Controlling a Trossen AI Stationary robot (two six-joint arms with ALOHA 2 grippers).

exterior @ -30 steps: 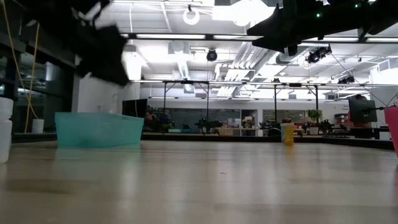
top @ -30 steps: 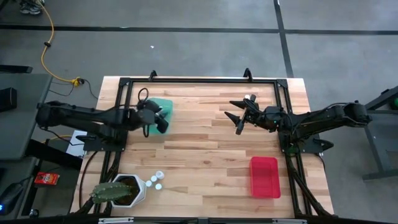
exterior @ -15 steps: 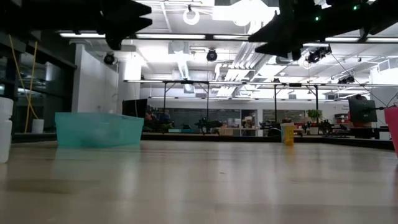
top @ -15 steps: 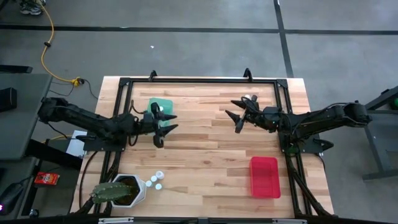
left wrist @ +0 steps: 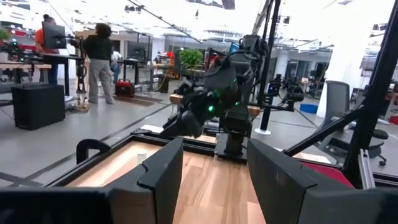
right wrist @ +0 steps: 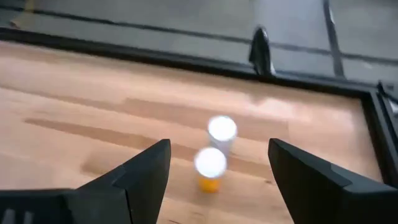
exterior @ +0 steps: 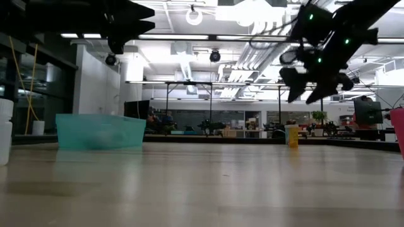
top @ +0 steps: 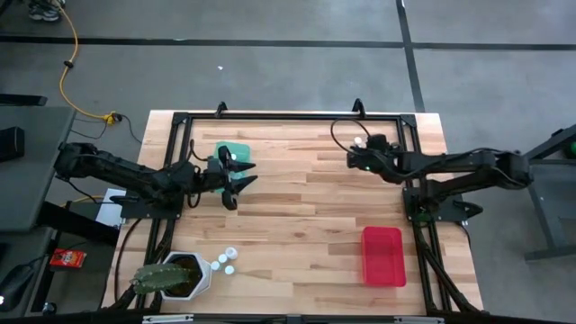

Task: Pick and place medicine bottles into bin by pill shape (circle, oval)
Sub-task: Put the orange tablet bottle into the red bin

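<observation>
Two bottles (right wrist: 214, 152) stand side by side at the far right corner of the table (top: 297, 216), white caps up, and the right claw (right wrist: 217, 163) hangs right over them with its fingers (right wrist: 140, 174) spread wide, one on either side of the pair in the right wrist view. One of the two shows an orange body under its cap; the other looks pale. No contact: the fingers are above and apart from both. From above, that right claw (top: 363, 157) sits near the back right of the table, just beside a white cap (top: 358, 141) by the black frame (top: 288, 118).

Over on the left, the left claw (top: 236, 175) hovers off the wood beside the teal bin (top: 236, 149), its jaws parted and nothing between them. The left wrist view looks straight through its two dark fingers (left wrist: 163, 174) across to the other arm.

Four more white-capped bottles (top: 225, 261) are clustered at the near left of the table, just beside the white pot with the cactus (top: 166, 275). The red bin (top: 382, 256) lies at the near right, well apart from both claws. In the low view the teal bin (exterior: 100, 131) sits on the left of the wood, and a small orange bottle (exterior: 291, 135) stands far back.

People stand in the room beyond.
</observation>
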